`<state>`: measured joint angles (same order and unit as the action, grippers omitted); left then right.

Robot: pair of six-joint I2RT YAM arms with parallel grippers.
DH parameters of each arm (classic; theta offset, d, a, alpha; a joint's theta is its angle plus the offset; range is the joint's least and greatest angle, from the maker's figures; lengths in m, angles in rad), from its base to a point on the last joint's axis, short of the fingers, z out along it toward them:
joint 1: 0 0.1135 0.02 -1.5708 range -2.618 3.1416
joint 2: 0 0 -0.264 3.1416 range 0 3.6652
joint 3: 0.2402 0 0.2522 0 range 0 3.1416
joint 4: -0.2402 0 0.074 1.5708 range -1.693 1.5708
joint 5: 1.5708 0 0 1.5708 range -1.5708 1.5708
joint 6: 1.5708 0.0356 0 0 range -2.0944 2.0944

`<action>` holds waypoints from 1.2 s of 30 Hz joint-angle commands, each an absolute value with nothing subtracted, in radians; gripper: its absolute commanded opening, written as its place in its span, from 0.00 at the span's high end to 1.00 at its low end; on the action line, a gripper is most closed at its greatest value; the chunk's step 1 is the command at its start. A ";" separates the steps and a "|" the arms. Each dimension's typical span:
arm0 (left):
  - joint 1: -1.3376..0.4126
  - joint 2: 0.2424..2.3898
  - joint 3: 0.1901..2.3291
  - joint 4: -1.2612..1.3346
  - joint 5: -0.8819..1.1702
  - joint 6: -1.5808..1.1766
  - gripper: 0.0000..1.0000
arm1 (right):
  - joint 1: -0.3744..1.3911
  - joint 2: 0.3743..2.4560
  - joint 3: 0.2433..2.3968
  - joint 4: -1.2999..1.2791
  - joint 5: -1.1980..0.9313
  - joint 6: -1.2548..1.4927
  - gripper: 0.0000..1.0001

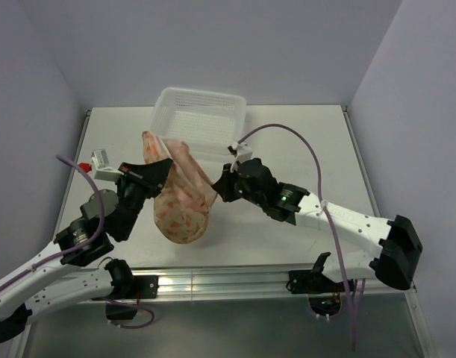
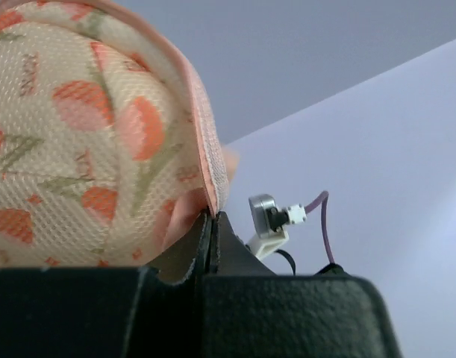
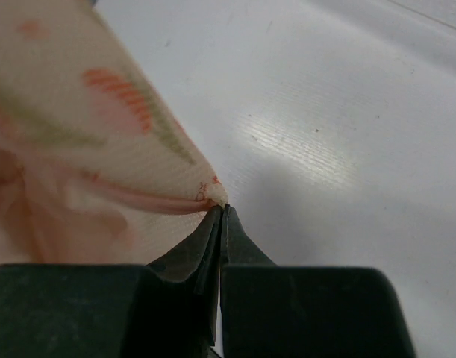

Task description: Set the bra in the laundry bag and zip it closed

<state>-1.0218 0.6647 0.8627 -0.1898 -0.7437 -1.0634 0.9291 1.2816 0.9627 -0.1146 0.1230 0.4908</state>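
While left tool (image 2: 213,225) and right tool (image 3: 221,214) pinch laundry bag (image 1: 184,218) — contents are hidden.

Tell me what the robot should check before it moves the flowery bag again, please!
1. Left gripper pinching the laundry bag edge: ok.
2. Right gripper pinching the bag's corner: ok.
3. Bag lifted between both arms: ok.
4. Bra inside the bag: cannot tell, only some pink shows.
5. Bag zipped closed: not ok, its edges look apart.
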 commanded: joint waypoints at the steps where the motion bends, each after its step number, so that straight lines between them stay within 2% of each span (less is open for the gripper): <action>1: -1.006 0.684 0.812 -0.262 -0.677 -0.980 1.00 | 0.937 1.171 0.921 -0.149 0.135 0.541 1.00; 3: -1.008 0.680 0.766 -0.242 -0.658 -1.006 1.00 | 0.937 1.077 0.885 -0.133 0.146 0.548 1.00; 7: -0.997 0.669 0.718 -0.230 -0.647 -1.026 1.00 | 0.939 1.065 0.910 -0.193 0.176 0.525 1.00; 9: -0.996 0.673 0.684 -0.227 -0.641 -1.043 1.00 | 0.934 1.031 0.870 -0.143 0.198 0.525 1.00; 13: -0.980 0.692 0.646 -0.222 -0.620 -1.055 1.00 | 0.945 1.089 0.923 -0.195 0.195 0.512 1.00; 16: -0.965 0.696 0.603 -0.203 -0.598 -1.072 1.00 | 0.946 1.058 0.897 -0.132 0.180 0.521 1.00; 19: -0.922 0.701 0.612 -0.131 -0.502 -1.031 1.00 | 0.948 1.139 0.989 -0.236 0.184 0.488 1.00; 22: -0.922 0.735 0.706 -0.185 -0.494 -0.996 1.00 | 0.950 1.070 1.008 -0.243 0.216 0.469 1.00; 24: -0.922 0.730 0.622 -0.181 -0.495 -1.038 1.00 | 0.950 1.028 0.997 -0.244 0.222 0.474 1.00; 26: -0.913 0.710 0.475 -0.079 -0.438 -1.078 1.00 | 0.945 1.080 0.982 -0.262 0.241 0.474 1.00; 28: -0.911 0.728 0.428 -0.032 -0.405 -1.118 1.00 | 0.943 1.109 0.976 -0.249 0.235 0.489 1.00; 32: -0.911 0.749 0.426 -0.028 -0.393 -1.121 1.00 | 0.997 1.179 1.012 -0.102 0.121 0.486 1.00; 36: -0.910 0.729 0.451 -0.080 -0.433 -1.100 1.00 | 1.080 1.238 1.029 -0.150 0.144 0.417 1.00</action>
<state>-0.9146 0.7544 0.4061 -0.1097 -0.4225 -1.1030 1.0264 1.2301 0.9749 -0.2070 0.1673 0.4694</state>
